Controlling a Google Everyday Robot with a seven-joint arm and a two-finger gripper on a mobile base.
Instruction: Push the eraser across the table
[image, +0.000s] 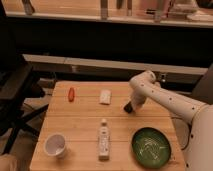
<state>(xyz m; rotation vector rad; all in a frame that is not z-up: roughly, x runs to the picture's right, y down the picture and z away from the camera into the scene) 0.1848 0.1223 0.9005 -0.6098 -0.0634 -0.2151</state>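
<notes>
The eraser (105, 96) is a small white block lying at the back middle of the light-brown plank table (80, 122). My gripper (128, 107) is a dark tip at the end of the white arm, low over the tabletop. It is a short way right of the eraser and a little nearer the front, with a gap between them. The white arm (165, 102) reaches in from the right side.
A small red object (71, 94) lies at the back left. A white bottle (103, 139) lies at the front middle, a white cup (55, 145) at the front left, a green plate (151, 145) at the front right. A dark chair (15, 90) stands left of the table.
</notes>
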